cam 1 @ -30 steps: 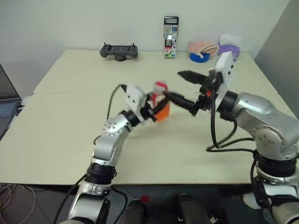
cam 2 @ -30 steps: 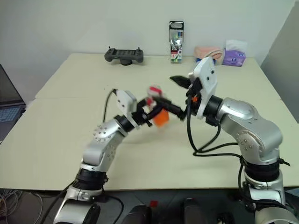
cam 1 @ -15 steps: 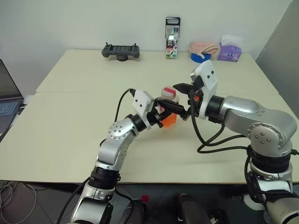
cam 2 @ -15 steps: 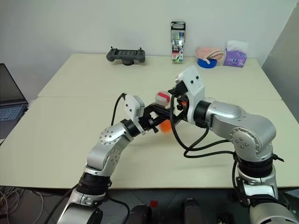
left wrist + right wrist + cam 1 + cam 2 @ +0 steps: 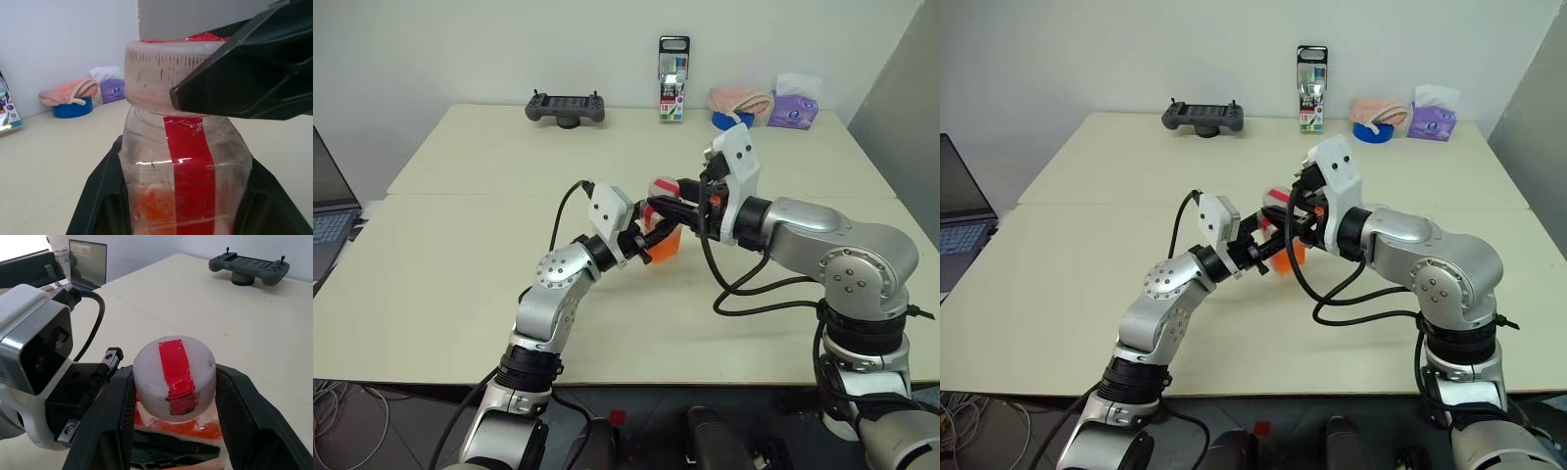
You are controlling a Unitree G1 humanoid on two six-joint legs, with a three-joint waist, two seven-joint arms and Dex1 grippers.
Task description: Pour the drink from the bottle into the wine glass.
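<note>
Bottle held between two claws above the table

Bottle (image 5: 661,233) hangs upright over the middle of the table (image 5: 450,284), clear of its surface. The left claw (image 5: 644,233) is clamped on the lower body, its black fingers (image 5: 98,196) pressed to either side of the clear plastic, as the left wrist view shows. A red strip (image 5: 188,166) runs down the bottle's front, and the drink (image 5: 151,208), bright orange, sits low inside.

The right claw (image 5: 668,196) comes in from the other side at cap height. In the right wrist view its two fingers (image 5: 115,416) flank the white cap (image 5: 174,377), which carries a red tape band across its top. The fingers stand narrow about the cap; whether they actually touch it I cannot quite tell, though the gap looks very slim.

At the far edge of the table stand a black game controller (image 5: 564,106), a tall colourful container (image 5: 672,78) with a black top, a pink cloth (image 5: 739,100) on a blue roll (image 5: 729,119), and a purple tissue pack (image 5: 793,110). A laptop (image 5: 328,211) sits off the table's left side.
</note>
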